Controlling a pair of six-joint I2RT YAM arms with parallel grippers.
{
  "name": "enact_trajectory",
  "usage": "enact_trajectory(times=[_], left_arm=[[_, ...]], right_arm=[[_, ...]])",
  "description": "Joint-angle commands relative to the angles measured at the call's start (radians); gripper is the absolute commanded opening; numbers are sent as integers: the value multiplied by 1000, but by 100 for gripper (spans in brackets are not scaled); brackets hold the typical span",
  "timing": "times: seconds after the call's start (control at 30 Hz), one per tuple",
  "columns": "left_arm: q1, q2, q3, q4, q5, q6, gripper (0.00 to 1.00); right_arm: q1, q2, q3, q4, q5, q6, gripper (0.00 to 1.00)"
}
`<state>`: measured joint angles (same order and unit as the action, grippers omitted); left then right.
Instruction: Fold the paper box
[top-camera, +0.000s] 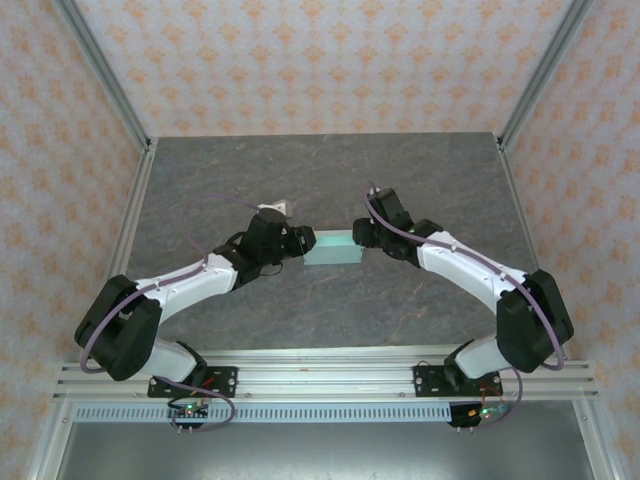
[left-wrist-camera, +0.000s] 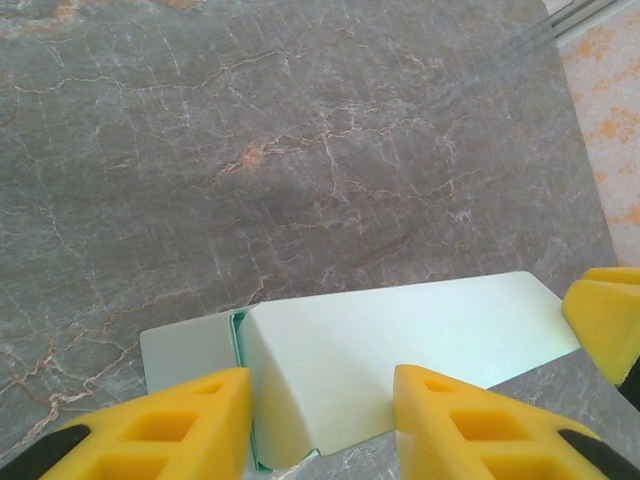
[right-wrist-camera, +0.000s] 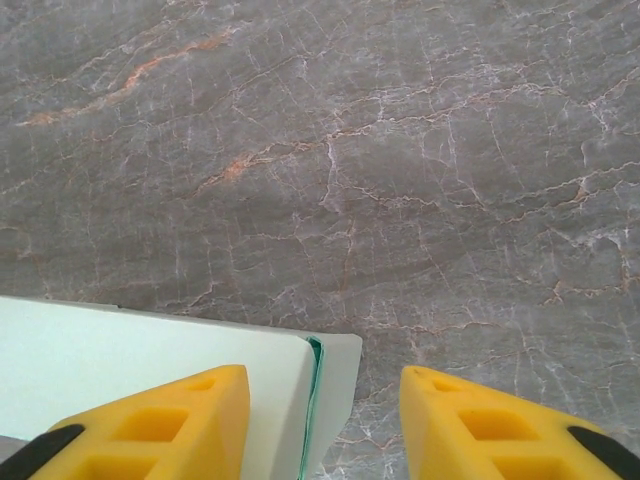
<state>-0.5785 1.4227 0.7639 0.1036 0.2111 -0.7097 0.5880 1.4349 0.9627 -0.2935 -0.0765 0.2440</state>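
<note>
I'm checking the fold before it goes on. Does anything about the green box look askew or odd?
Yes, its ends. The paper box sits between the left pincer and the right pincer, yet its left-end flap and right-end flap jut out untucked, with the seams gaping.

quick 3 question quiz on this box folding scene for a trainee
1. True or false: in the top view the paper box lies between the left gripper and the right gripper.
2. What colour is the box? A orange, B pale mint green, C blue.
3. Fill in: the table is ____ with pale veins.
Key: 1 true; 2 B; 3 grey.
</note>
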Motion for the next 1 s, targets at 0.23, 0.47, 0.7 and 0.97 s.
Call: enact_trajectory(times=[0.23, 0.47, 0.7, 0.97], left_arm=[[-19, 16, -71, -217, -87, 45, 41], [-39, 13, -100, -226, -128, 60, 42], [-49, 12, -86, -236, -149, 85, 47], [-46, -4, 2, -247, -153, 104, 58]], right_arm=[[-3, 1, -127, -18, -5, 40, 41], [-2, 2, -214, 24, -5, 66, 39], [0, 19, -259, 55, -21, 86, 37], [13, 1, -194, 31, -11, 71, 36]])
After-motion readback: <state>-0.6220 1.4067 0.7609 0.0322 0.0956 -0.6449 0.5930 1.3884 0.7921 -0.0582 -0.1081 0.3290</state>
